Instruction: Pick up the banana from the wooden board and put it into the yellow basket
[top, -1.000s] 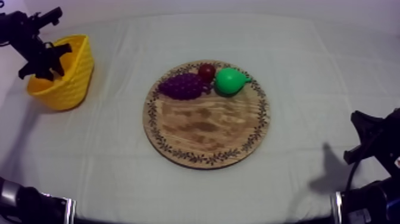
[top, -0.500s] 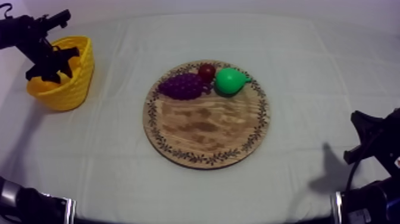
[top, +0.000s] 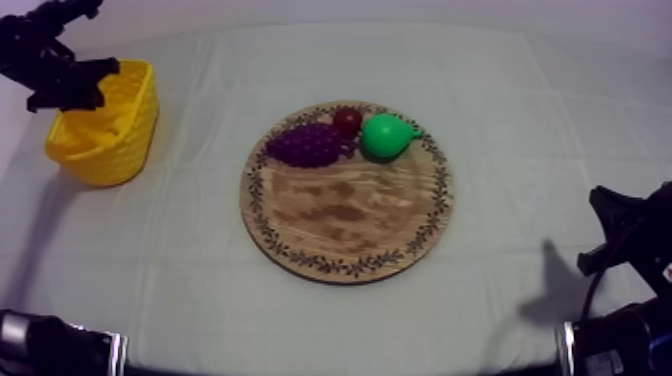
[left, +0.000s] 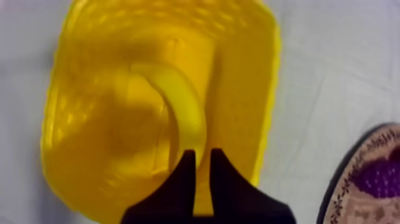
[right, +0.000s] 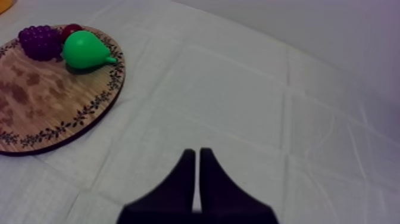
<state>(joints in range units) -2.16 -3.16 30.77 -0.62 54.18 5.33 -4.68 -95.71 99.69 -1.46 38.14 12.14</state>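
I see banana (left: 181, 101) lying inside yellow basket (left: 265, 95), approx 10 o'clock from wooden board (top: 347, 215). My L end effector (left: 203, 158) hovers over it, open just a narrow slit, holding nothing. R end effector (right: 197, 154) pinched to a wedge over bare tabletop (right: 238, 89). Grapes (top: 305, 145), small red fruit (top: 347, 121), pear (top: 383, 136) at board's 12.

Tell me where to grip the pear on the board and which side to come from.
Probably best to grip the pear across its round body, coming down from above. It lies on its side, thin neck toward the rim of the board, with the small red fruit close at its other end, so squeeze on the two free flanks.
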